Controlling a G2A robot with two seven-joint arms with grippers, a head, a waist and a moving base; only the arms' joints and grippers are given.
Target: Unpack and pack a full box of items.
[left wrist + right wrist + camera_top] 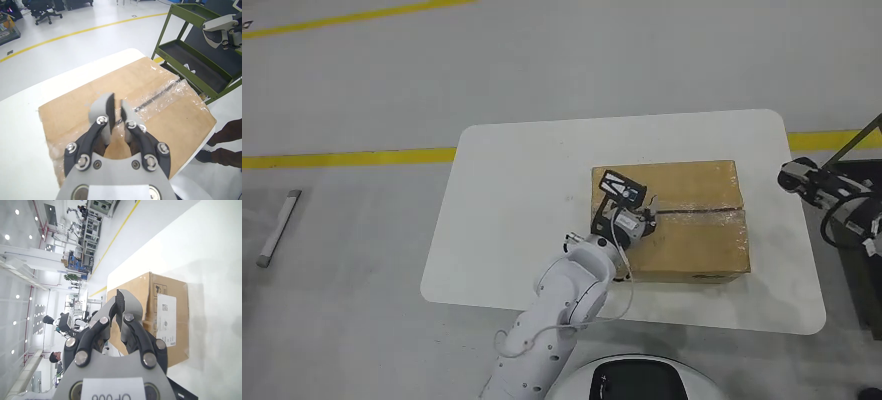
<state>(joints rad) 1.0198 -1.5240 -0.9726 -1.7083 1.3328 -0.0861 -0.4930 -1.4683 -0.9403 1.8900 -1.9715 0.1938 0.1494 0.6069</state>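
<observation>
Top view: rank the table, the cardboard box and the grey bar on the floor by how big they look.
1. table, clearly largest
2. cardboard box
3. grey bar, smallest; it lies on the floor, farther from the camera, so its true size is unsure

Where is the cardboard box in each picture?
Top view: box right of the middle, on the table.
Left wrist view: box in the middle, taped top showing.
Right wrist view: box in the middle, labelled side showing.
Shared landmark: the white table under it.
</observation>
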